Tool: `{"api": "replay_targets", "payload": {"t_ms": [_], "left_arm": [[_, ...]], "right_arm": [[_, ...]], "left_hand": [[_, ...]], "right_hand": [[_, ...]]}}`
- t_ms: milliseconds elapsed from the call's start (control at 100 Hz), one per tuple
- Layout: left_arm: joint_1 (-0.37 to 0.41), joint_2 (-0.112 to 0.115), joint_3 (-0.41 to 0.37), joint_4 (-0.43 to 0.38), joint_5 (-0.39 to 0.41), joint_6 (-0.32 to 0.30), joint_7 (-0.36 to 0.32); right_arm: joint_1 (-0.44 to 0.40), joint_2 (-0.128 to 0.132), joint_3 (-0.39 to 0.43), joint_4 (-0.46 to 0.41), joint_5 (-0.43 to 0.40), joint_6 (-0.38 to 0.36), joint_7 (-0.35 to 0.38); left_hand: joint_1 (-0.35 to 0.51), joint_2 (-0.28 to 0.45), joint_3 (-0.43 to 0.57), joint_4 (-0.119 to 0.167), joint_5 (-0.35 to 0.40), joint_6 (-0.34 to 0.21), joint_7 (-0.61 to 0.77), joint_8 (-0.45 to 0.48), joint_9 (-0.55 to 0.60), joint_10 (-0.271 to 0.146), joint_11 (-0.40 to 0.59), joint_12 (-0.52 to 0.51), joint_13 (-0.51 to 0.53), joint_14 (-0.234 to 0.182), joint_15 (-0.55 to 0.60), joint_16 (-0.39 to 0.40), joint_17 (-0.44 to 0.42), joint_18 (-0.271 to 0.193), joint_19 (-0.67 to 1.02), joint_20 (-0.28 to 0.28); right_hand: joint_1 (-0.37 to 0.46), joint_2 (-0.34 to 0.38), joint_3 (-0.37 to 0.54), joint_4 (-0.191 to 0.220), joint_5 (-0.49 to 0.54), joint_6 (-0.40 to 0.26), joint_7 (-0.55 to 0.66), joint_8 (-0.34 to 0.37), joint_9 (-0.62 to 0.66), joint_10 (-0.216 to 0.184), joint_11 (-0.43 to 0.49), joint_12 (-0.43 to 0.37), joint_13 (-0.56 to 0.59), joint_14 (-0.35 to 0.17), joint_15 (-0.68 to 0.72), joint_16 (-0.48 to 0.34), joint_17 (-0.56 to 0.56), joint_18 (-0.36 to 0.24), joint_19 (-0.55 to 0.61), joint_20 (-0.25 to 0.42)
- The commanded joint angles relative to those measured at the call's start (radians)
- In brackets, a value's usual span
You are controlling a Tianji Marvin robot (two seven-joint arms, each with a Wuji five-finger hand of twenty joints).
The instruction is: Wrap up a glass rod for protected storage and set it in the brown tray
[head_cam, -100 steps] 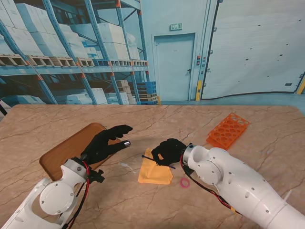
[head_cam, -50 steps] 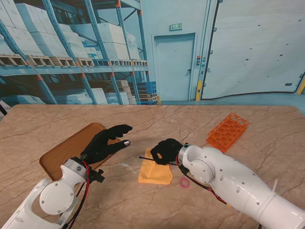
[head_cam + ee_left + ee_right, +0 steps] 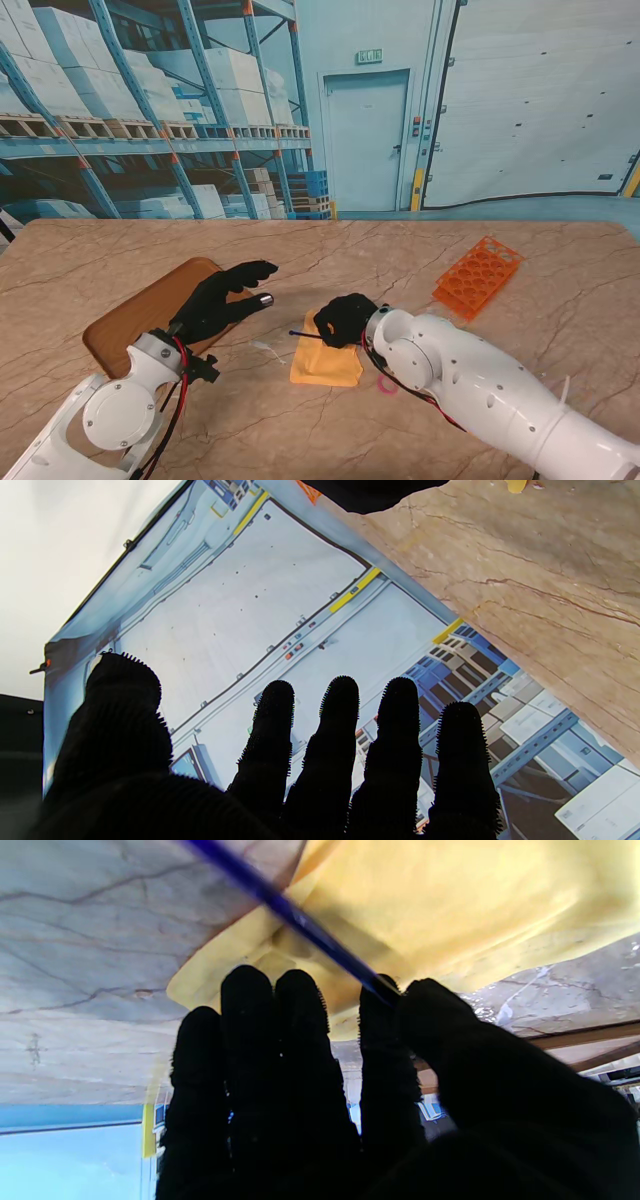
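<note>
Glass rod (image 3: 300, 920), thin and deep blue, sits pinched between the thumb and forefinger of my black-gloved right hand (image 3: 345, 318), one end poking out toward nine o'clock in the stand view. It hangs over the far edge of the square yellow wrapping cloth (image 3: 326, 362), which lies on the marble-patterned table (image 3: 400, 255); whether the rod touches the cloth I cannot tell.

To do this step well, I judge I should lay the rod down flat along one edge of the cloth, parallel to it, so that the roll starts straight and both ends finish covered. Letting go gently matters, since a thin rod will roll on a slack cloth. The corner under my fingers already looks folded up, so I would press it flat first.

My left hand (image 3: 222, 298) hovers with fingers spread and empty at nine o'clock from the cloth, over the near end of the brown oblong wooden tray (image 3: 140, 318). It is near enough to steady the cloth.

For room: an orange test-tube rack (image 3: 478, 273) stands well apart at two o'clock, and a small pink ring (image 3: 387, 384) lies just beside my right wrist at five o'clock from the cloth. The path toward the tray looks open apart from my left hand.
</note>
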Motion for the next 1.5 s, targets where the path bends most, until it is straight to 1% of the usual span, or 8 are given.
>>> {"api": "replay_targets", "payload": {"t_ms": [0, 210, 530, 670, 880, 1200, 1420, 1490], "left_arm": [[0.01, -0.004, 0.0, -0.009, 0.0, 0.003, 0.0], [0.011, -0.005, 0.001, -0.01, 0.002, 0.007, 0.006], [0.011, -0.006, 0.002, -0.011, 0.003, 0.011, 0.01], [0.011, -0.007, 0.004, -0.013, 0.003, 0.016, 0.013], [0.012, -0.008, 0.005, -0.014, 0.003, 0.021, 0.018], [0.012, -0.008, 0.004, -0.014, 0.001, 0.024, 0.017], [0.011, -0.007, 0.004, -0.014, 0.005, 0.023, 0.014], [0.01, -0.006, 0.003, -0.011, 0.014, 0.018, 0.013]], "right_arm": [[-0.012, -0.004, -0.001, -0.024, -0.017, 0.003, -0.004], [-0.022, 0.001, 0.004, -0.041, -0.046, 0.008, -0.008], [0.017, -0.004, -0.052, 0.0, -0.05, 0.021, -0.016], [0.024, -0.007, -0.063, 0.016, -0.057, 0.03, -0.033], [0.023, -0.009, -0.062, 0.021, -0.058, 0.029, -0.044], [0.019, -0.004, -0.057, 0.019, -0.077, -0.003, -0.054], [-0.002, 0.003, -0.026, 0.001, -0.108, -0.018, -0.071], [-0.021, 0.006, 0.001, -0.015, -0.124, -0.023, -0.082]], "left_hand": [[0.028, 0.044, -0.023, 0.033, 0.017, -0.029, -0.012, 0.009, 0.017, 0.008, -0.023, -0.006, -0.001, 0.012, 0.004, -0.001, -0.011, 0.013, 0.021, 0.006], [0.031, 0.047, -0.023, 0.032, 0.016, -0.027, -0.013, 0.008, 0.019, 0.009, -0.023, -0.006, 0.0, 0.014, 0.005, -0.001, -0.011, 0.013, 0.023, 0.006], [0.032, 0.05, -0.025, 0.032, 0.016, -0.028, -0.012, 0.008, 0.019, 0.01, -0.022, -0.006, 0.001, 0.016, 0.008, 0.0, -0.011, 0.015, 0.026, 0.006], [0.036, 0.052, -0.023, 0.032, 0.016, -0.029, -0.01, 0.009, 0.022, 0.011, -0.02, -0.005, 0.003, 0.019, 0.011, 0.001, -0.01, 0.016, 0.029, 0.006], [0.041, 0.056, -0.021, 0.033, 0.015, -0.029, -0.009, 0.009, 0.025, 0.012, -0.018, -0.003, 0.005, 0.018, 0.016, 0.003, -0.009, 0.015, 0.032, 0.006], [0.055, 0.062, -0.009, 0.035, 0.014, -0.031, -0.006, 0.01, 0.025, 0.012, -0.017, -0.003, 0.005, 0.02, 0.018, 0.003, -0.01, 0.016, 0.036, 0.003], [0.053, 0.051, -0.012, 0.034, 0.011, -0.033, -0.006, 0.009, 0.023, 0.01, -0.017, -0.003, 0.004, 0.018, 0.019, 0.003, -0.01, 0.016, 0.036, 0.002], [0.057, 0.026, -0.013, 0.036, 0.004, -0.033, -0.006, 0.01, 0.018, 0.006, -0.017, -0.003, 0.002, 0.014, 0.018, 0.003, -0.01, 0.011, 0.037, 0.001]], "right_hand": [[-0.018, -0.015, 0.047, 0.055, 0.052, -0.016, 0.06, 0.002, 0.035, 0.056, 0.032, 0.013, 0.039, 0.031, 0.036, 0.015, 0.015, 0.007, 0.065, -0.016], [-0.024, -0.02, 0.051, 0.058, 0.06, -0.012, 0.06, 0.002, 0.041, 0.06, 0.033, 0.012, 0.044, 0.035, 0.042, 0.014, 0.017, 0.011, 0.073, -0.02], [-0.039, -0.038, 0.049, 0.058, 0.05, -0.009, 0.05, -0.001, 0.03, 0.06, 0.027, 0.01, 0.038, 0.032, 0.037, 0.009, 0.014, 0.011, 0.075, -0.028], [-0.067, -0.02, 0.032, 0.051, 0.043, -0.011, 0.049, 0.001, 0.027, 0.057, 0.029, 0.01, 0.037, 0.028, 0.037, 0.007, 0.015, 0.007, 0.075, -0.032], [-0.102, -0.023, 0.01, 0.053, 0.03, -0.005, 0.044, 0.0, 0.016, 0.055, 0.026, 0.008, 0.029, 0.026, 0.032, 0.003, 0.011, 0.008, 0.075, -0.037], [-0.101, -0.108, 0.043, 0.05, 0.001, -0.015, 0.034, 0.001, -0.012, 0.045, 0.011, 0.001, 0.007, 0.016, 0.007, -0.009, -0.002, 0.002, 0.06, -0.052], [-0.14, -0.102, 0.038, 0.045, -0.03, -0.014, 0.016, 0.0, -0.053, 0.046, -0.003, -0.002, -0.032, 0.011, -0.013, -0.014, -0.029, -0.004, 0.04, -0.061], [-0.167, -0.094, 0.037, 0.055, -0.045, -0.013, -0.03, 0.029, -0.086, 0.047, -0.005, 0.0, -0.058, 0.009, -0.022, -0.014, -0.046, -0.009, 0.027, -0.064]]}}
